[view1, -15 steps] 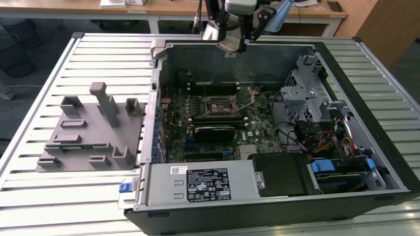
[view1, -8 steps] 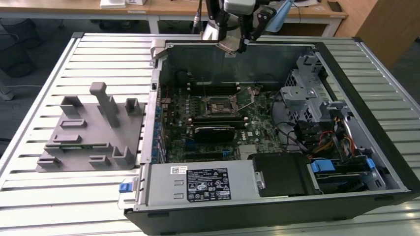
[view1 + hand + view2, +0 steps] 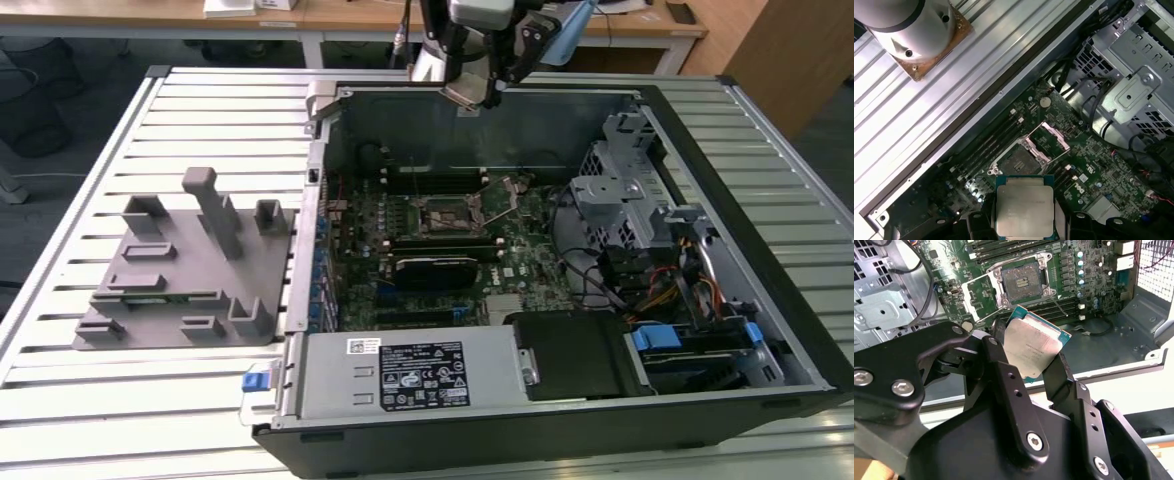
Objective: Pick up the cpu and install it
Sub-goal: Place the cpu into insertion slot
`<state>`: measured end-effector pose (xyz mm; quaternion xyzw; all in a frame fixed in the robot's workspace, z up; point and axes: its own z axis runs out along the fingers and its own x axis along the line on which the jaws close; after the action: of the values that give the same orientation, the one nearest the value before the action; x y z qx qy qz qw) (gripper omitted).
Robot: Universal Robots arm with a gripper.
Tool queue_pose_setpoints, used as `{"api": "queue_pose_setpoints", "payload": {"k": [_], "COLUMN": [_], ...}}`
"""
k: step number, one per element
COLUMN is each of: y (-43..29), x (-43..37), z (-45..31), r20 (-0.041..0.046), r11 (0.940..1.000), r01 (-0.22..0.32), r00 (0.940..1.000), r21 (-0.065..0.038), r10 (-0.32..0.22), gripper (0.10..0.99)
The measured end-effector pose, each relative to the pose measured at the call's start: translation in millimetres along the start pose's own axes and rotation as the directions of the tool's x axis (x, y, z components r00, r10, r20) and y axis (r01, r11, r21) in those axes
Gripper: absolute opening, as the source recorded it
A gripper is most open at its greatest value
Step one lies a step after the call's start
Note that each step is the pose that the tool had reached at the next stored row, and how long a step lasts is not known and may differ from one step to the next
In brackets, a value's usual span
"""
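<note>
A counter of ribbed, silvery metal slats carries everything. Toward the exterior view's left, a grey plastic fixture with upright posts lies flat on it. Just beside that, an open black computer case lies on its side. In the first wrist view, the arm's round base stands on a rusty-brown mounting plate on the slats.

Arm descends steeply, with the wrist directed downward and the gripper at its lower end. In the second wrist view the two black fingers are drawn in and clamp the cpu by opposite edges at their tips. The chip sits between the fingertips, its metal face turned back toward the wrist and tilted relative to the fingers. The finger linkages behind the tips are angled inward.
</note>
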<state>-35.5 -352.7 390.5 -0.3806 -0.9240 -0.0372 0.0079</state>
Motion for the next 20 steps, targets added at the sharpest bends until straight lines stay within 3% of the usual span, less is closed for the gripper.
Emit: {"api": "queue_pose_setpoints", "payload": {"k": [7,20], "y": [0.2,0.2], "x": [0.2,0.2], "z": [0.6,1.2], "r20": [0.0054,0.0112], "r11": [0.9971,0.9844], "r01": [-0.076,-0.176], "r00": [0.9971,0.9843], "r21": [-0.004,-0.009], "r10": [0.076,0.176], "gripper": [0.545,0.545]}}
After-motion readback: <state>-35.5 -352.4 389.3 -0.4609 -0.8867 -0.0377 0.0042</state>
